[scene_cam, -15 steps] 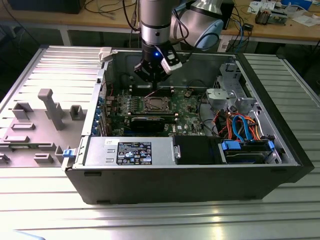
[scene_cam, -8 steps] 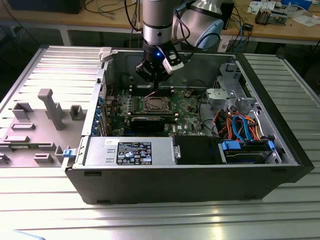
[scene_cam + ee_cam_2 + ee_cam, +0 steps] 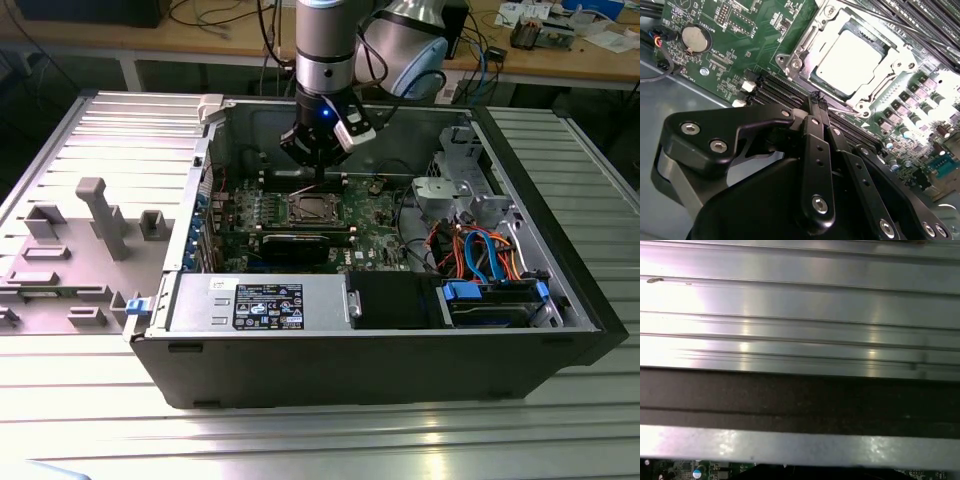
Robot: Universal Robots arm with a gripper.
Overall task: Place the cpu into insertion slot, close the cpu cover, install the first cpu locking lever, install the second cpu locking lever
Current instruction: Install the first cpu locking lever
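- My claw (image 3: 817, 97) hangs inside the open computer case (image 3: 400, 370), fingers pressed together and pinching nothing, tips just beside the near edge of the insertion slot (image 3: 852, 62).
- The cpu (image 3: 852, 55) lies flat in that slot, its pale metal top showing through the window of the cpu cover (image 3: 805, 47), which lies down around it.
- A thin wire lever (image 3: 852, 111) runs along the socket edge nearest my fingertips; I judge this the locking lever in hand, though glare on that side leaves me unsure whether it is hooked under its catch.
- What could go wrong: if I push the lever at a slant, my closed tips may slide off the thin wire and strike the green circuit board (image 3: 755, 35) or the memory slots (image 3: 777, 87) just beside the socket.
- If the cover is not fully seated, forcing the lever could load the chip unevenly; I cannot confirm the seating here.
- Around me in the exterior view: a long black card (image 3: 300, 243) sits just in front of the socket, a grey metal drive cage (image 3: 455, 190) and a bundle of orange and blue cables (image 3: 480, 250) stand toward the exterior view's right.
- The case walls hem in my wrist, so sideways room looks tight.
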